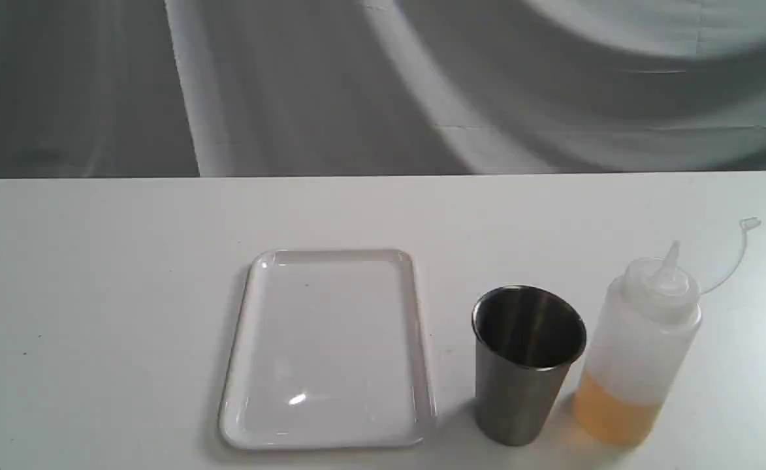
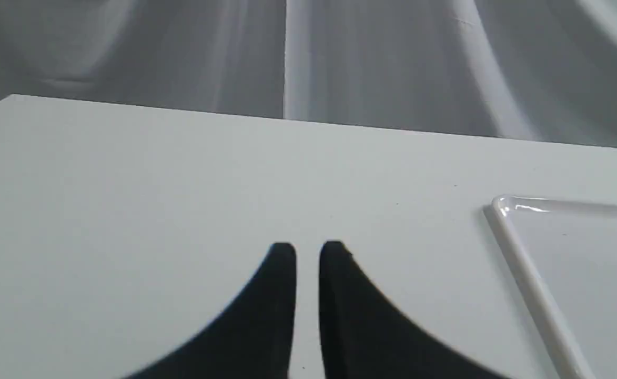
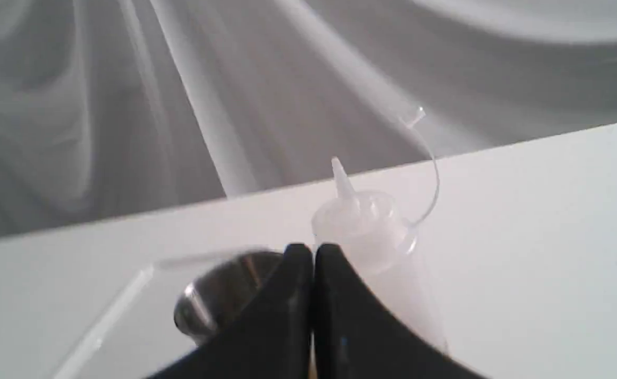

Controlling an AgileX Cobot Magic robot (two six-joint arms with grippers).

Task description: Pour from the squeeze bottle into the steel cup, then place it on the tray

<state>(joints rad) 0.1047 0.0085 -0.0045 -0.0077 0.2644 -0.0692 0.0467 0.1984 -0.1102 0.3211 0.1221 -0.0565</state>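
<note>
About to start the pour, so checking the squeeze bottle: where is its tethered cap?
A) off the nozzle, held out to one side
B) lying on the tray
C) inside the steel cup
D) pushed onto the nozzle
A: the squeeze bottle has a bare nozzle, and the cap stands out to its side.

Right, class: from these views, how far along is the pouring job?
Done: nothing; the squeeze bottle stands upright beside the steel cup, cap off. In hand: the right gripper, shut, points at the bottle, holding nothing. Remaining: grasp, pour, set it on the tray.
</note>
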